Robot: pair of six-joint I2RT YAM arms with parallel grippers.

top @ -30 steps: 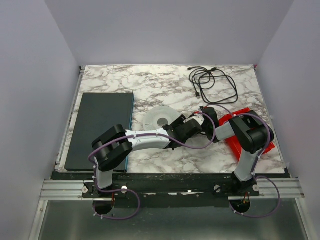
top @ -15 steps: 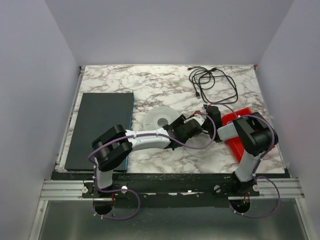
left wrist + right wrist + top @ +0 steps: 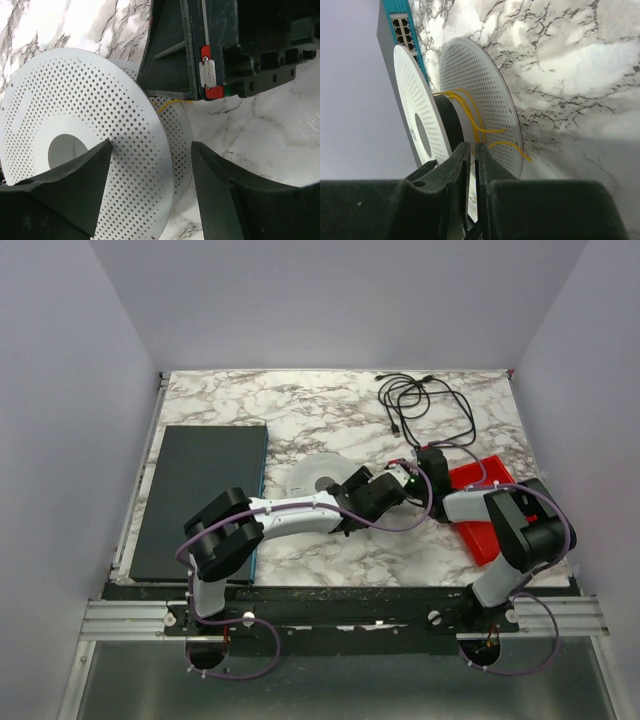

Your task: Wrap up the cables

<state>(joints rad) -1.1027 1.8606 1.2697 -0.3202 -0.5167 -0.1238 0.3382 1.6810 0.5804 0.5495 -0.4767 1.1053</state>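
Observation:
The cables (image 3: 424,403) are thin black cords in a loose tangle at the table's far right, apart from both grippers. A white perforated spool (image 3: 316,478) lies mid-table. In the right wrist view the spool (image 3: 480,95) carries yellow wire (image 3: 470,112) round its dark hub. My left gripper (image 3: 360,490) is open, its jaws straddling the spool's flange edge (image 3: 151,145). My right gripper (image 3: 396,480) is just right of the spool. Its fingers are pressed together (image 3: 472,146) pointing at the hub, and I cannot tell if they pinch the yellow wire.
A dark flat switch box with a teal edge (image 3: 200,498) lies at the left, clear of the spool. A red tray (image 3: 484,502) sits under the right arm. White walls enclose the marble table (image 3: 300,410).
The right arm's elbow has swung out to the right and nearer, and its gripper has shifted slightly farther back. The left gripper has hardly moved. The cables have not moved.

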